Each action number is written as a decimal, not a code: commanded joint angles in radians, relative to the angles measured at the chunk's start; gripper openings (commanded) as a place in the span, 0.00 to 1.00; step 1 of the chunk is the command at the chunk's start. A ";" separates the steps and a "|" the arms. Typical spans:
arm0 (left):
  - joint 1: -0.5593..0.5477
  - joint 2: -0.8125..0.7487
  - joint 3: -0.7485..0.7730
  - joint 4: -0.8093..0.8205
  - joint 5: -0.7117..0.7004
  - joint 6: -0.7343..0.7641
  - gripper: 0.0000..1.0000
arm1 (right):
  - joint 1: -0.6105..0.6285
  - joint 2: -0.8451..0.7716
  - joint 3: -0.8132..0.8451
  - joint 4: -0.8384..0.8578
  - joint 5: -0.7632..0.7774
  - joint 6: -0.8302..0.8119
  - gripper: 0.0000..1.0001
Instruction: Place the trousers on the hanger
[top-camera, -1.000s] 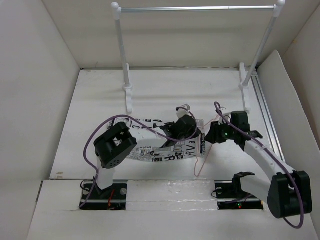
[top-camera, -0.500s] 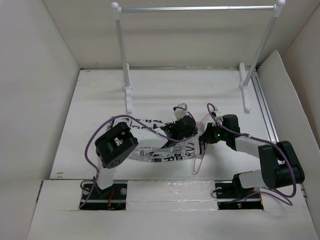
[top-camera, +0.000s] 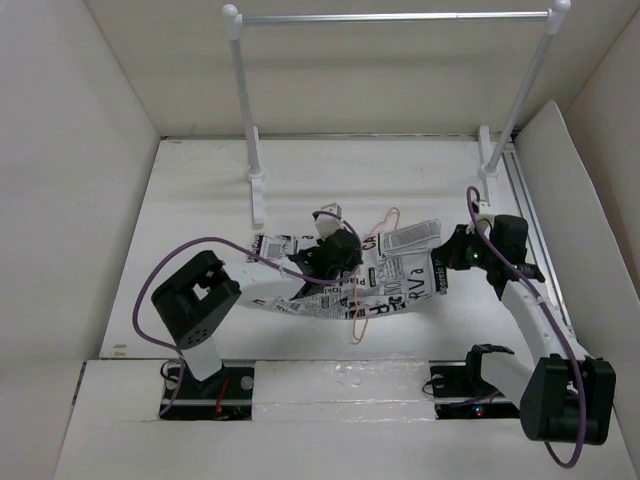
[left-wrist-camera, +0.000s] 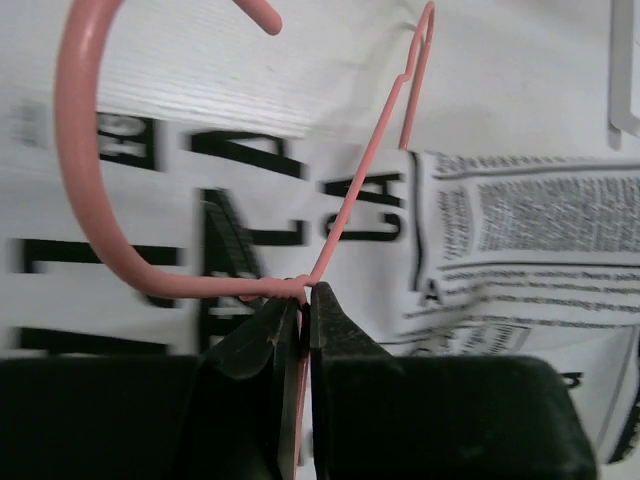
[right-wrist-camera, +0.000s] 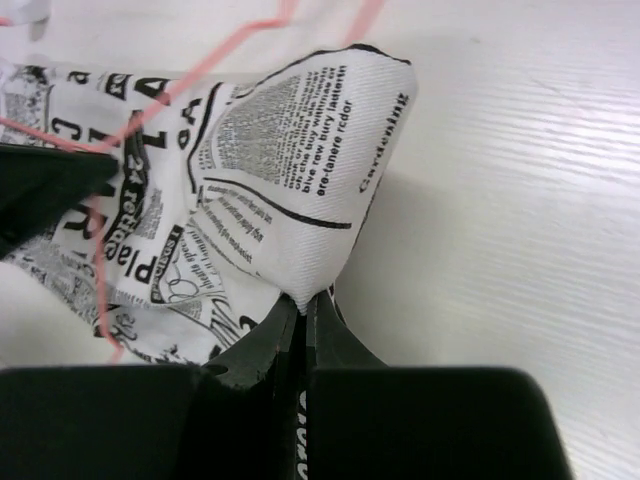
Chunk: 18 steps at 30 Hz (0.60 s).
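Roughly, trousers (top-camera: 400, 276) lie left-to-right

The desk (top-camera: 190, 200) lies bare along its left side and across the far strip between the feet of the rack (top-camera: 240, 100), under the crossbar. In the middle, the trousers (top-camera: 405, 275) and hanger (left-wrist-camera: 70, 90) fill the gap between the left arm (top-camera: 200, 310) and right arm (top-camera: 530, 310). A purple cable (top-camera: 140, 300) loops out beside the left arm. A rail (top-camera: 528, 215) and an upright panel (top-camera: 565, 200) crowd the right edge.
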 joint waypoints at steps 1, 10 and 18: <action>0.057 -0.105 -0.068 -0.053 -0.070 0.076 0.00 | -0.084 -0.026 0.039 -0.123 0.001 -0.100 0.00; 0.057 -0.165 -0.085 -0.094 -0.076 0.096 0.00 | -0.175 0.078 0.016 -0.077 -0.051 -0.137 0.00; 0.025 -0.205 -0.007 -0.116 -0.108 0.140 0.00 | -0.175 0.195 0.020 -0.052 -0.030 -0.212 0.00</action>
